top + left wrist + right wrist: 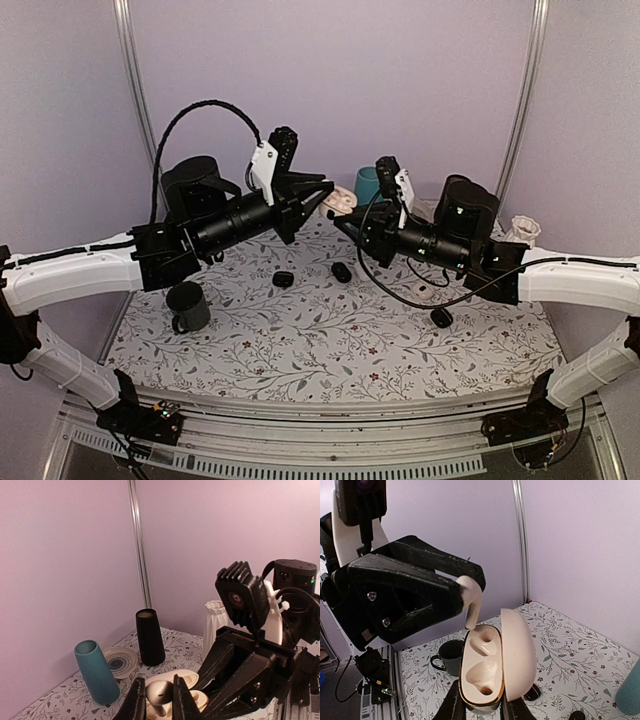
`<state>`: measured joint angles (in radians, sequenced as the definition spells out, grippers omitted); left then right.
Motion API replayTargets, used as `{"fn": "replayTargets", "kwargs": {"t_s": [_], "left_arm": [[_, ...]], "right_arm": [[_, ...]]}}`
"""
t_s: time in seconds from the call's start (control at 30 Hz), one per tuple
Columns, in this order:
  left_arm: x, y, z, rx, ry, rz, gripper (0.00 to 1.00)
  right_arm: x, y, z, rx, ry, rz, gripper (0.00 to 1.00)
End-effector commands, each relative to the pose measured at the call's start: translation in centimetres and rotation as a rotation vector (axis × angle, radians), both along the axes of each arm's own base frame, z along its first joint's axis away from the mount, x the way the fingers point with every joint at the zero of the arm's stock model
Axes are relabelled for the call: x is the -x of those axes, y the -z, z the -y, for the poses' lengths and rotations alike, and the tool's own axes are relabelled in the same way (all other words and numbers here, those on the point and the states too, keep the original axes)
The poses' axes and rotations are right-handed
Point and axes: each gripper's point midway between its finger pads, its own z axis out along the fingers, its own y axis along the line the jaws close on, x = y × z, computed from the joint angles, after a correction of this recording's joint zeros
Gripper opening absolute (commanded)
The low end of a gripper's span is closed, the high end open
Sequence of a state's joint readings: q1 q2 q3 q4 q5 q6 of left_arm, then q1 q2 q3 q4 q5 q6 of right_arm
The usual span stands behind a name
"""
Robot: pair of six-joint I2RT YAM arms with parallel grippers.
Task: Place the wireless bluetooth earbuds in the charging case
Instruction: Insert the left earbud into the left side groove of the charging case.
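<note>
My right gripper (480,706) is shut on the white charging case (485,666) and holds it up above the table. The case is open, its lid (518,655) swung to the right, and both sockets show empty. My left gripper (159,696) is shut on a white earbud (161,692). In the right wrist view the earbud (471,599) hangs stem down, its tip at the rim of the case's upper socket (485,641). In the top view both grippers meet mid-air at the back, left (322,195) and right (343,218), with the case (340,201) between them.
A dark mug (187,305) stands at the left. Small black cases (283,278) (342,271) (441,317) lie on the floral table. At the back stand a teal cup (96,671), a black tumbler (150,637), a plate (118,661) and a white vase (216,625).
</note>
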<state>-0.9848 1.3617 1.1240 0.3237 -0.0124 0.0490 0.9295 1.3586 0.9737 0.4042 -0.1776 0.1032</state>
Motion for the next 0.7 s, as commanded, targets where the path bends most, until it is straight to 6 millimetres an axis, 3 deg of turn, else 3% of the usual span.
{"fn": "replayTargets", "kwargs": {"t_s": [0.0,0.23,0.67], "left_arm": [[0.2,-0.7,0.5,0.006,0.001,0.028,0.12],[0.3,-0.1,1.0,-0.013,0.018,0.025,0.12],[0.7,0.0,0.4,-0.03,0.019,0.026,0.12]], "right_arm": [[0.9,-3.0,0.2,-0.042,-0.021,0.048,0.02],[1.8,-3.2,-0.3,-0.045,-0.086,0.041,0.02],[2.1,-3.6,0.5,-0.06,-0.079,0.031,0.02]]}}
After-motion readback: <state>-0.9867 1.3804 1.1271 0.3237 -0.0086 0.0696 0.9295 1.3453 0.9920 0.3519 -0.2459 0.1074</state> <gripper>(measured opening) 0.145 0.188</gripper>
